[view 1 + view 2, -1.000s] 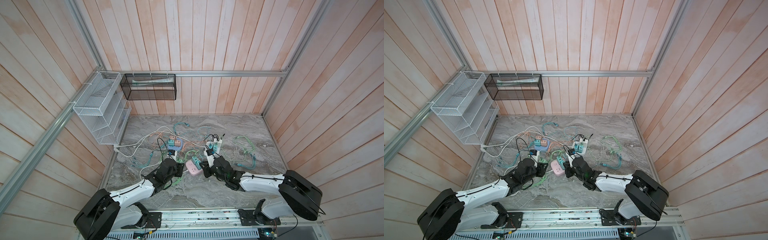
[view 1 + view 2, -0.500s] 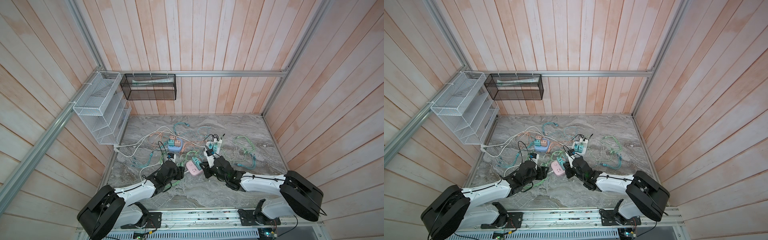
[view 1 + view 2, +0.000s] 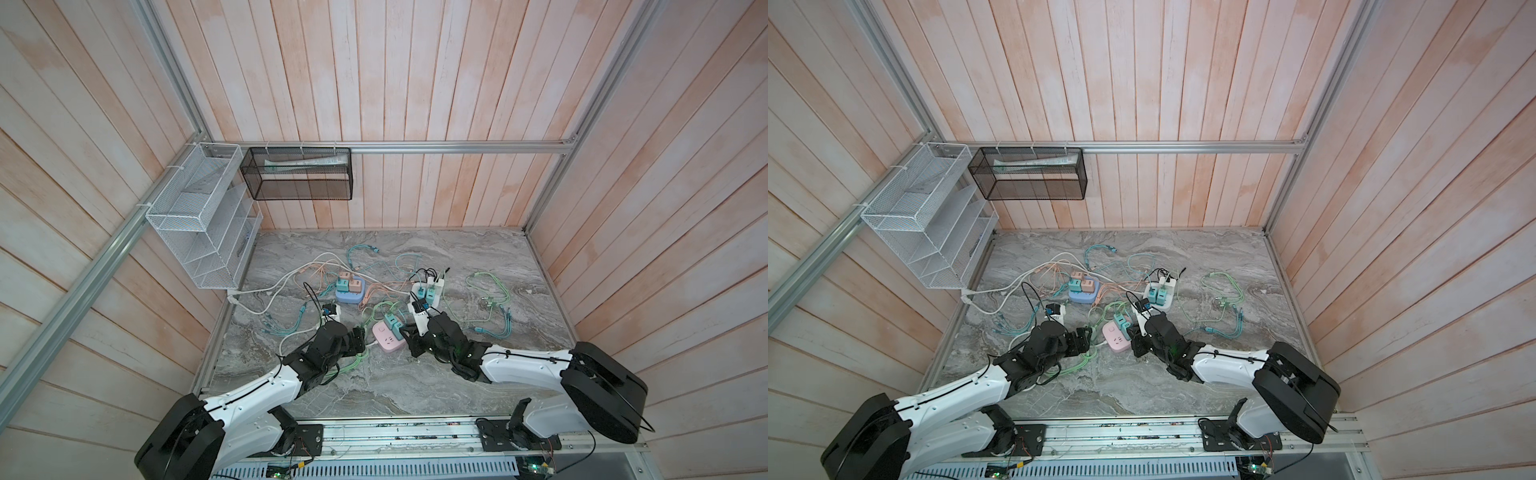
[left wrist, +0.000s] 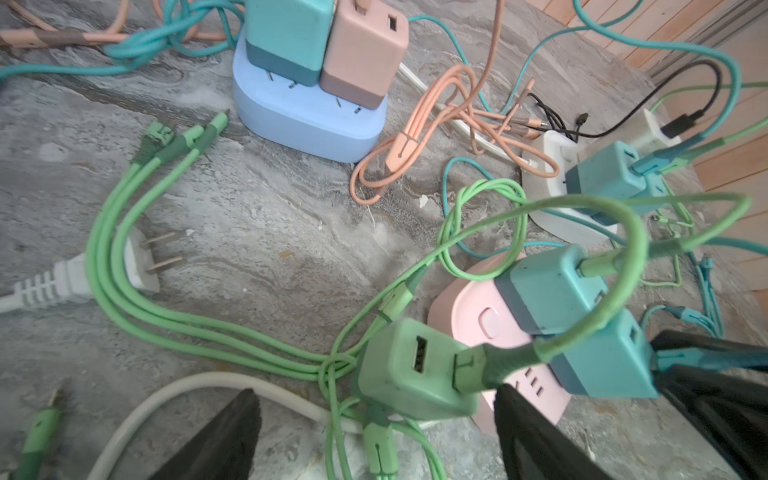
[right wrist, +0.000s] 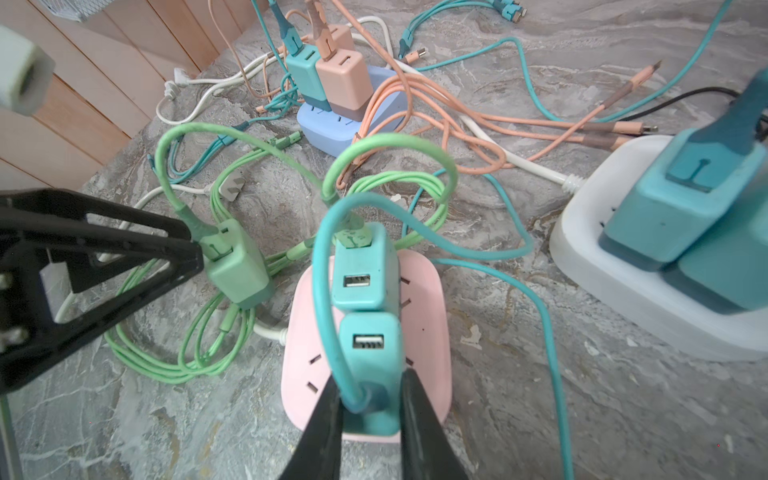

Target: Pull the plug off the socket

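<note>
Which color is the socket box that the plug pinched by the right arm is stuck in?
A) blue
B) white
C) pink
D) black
C: in the right wrist view the right arm's fingers pinch the teal plug, and it sits in the pink socket box.

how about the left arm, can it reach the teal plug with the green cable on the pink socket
Probably yes: the left gripper is open beside the pink socket, near that teal plug, but the green plug lies between its fingers and the right gripper grips the neighbouring plug.
</note>
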`<state>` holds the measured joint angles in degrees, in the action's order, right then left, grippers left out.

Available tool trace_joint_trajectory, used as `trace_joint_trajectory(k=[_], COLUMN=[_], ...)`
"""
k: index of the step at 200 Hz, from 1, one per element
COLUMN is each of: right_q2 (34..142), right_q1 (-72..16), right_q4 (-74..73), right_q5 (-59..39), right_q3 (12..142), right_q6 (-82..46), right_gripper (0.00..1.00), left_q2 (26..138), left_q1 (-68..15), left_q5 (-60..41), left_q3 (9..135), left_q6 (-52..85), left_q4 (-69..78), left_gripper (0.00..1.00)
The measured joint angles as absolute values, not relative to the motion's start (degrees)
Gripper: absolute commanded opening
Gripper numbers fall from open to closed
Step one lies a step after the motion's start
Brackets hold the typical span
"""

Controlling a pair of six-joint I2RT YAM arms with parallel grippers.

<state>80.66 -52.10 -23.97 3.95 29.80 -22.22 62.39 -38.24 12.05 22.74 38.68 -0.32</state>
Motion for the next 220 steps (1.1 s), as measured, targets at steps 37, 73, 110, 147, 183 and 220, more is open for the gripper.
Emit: trace_joint_trajectory(k=[37,73,110,147,183,220], right_q2=[80.2,80.0,79.5,77.6,76.9,76.2], right_q1=[-52.1,-52.1,-52.1,-52.1,-52.1,-52.2], right_q4=[-22.9,-22.3,-20.9,-17.1,-11.9,-11.1], right_q5=[3.9,3.9,3.8,3.9,4.2,5.3], right_q3=[30.0,30.0,30.0,28.6,27.1,27.1], right_q6=[-22.2,-22.2,-22.1,-21.9,-21.3,-20.9], right_gripper=[0.24,0.24,0.26,0.38,0.52,0.56], left_q2=[64.9,68.8,69.8,69.8,71.5,76.3], left_q1=[-38.2,-36.3,-35.7,-35.7,-36.4,-39.4], left_q5=[12.9,13.2,10.8,8.9,7.4,6.1], left_q3=[28.4,31.1,31.2,31.7,35.3,39.1], left_q6=[38.4,38.7,37.3,33.4,28.5,24.5], left_q4=[-4.6,-7.3,-7.8,-7.7,-7.5,-7.1], left_gripper=[0.89,0.87,0.85,0.81,0.78,0.77])
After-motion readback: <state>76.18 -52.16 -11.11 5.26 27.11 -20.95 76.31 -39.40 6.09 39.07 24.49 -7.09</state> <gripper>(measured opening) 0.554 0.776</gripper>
